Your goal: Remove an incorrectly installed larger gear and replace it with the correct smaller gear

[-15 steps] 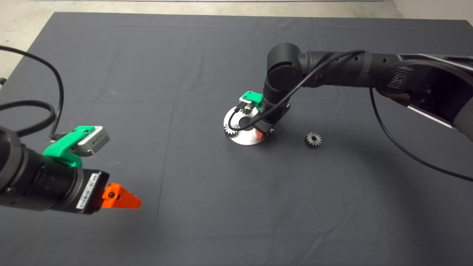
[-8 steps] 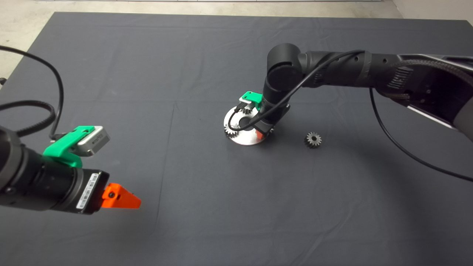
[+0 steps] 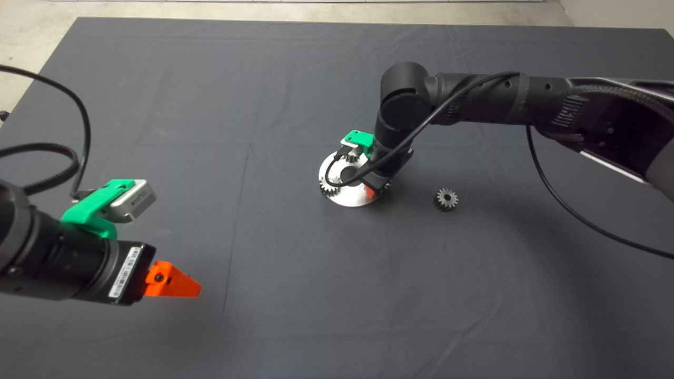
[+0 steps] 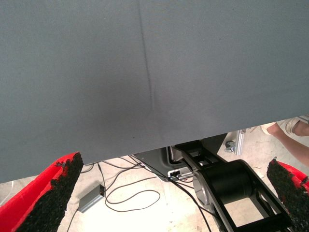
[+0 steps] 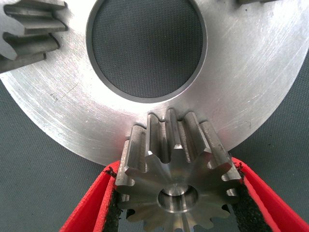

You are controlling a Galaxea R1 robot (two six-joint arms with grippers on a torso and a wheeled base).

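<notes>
My right gripper [image 5: 175,193] clamps the larger gear [image 5: 175,180] on the steel disc [image 5: 251,82], hidden overhead; left gripper [image 4: 176,198] waits, fingers apart.

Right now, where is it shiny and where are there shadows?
Right wrist view: the metal disc glints bright, brushed scratches showing; the larger gear has dark gaps between shining teeth. Head view: the right arm casts a soft shadow on the mat.
</notes>
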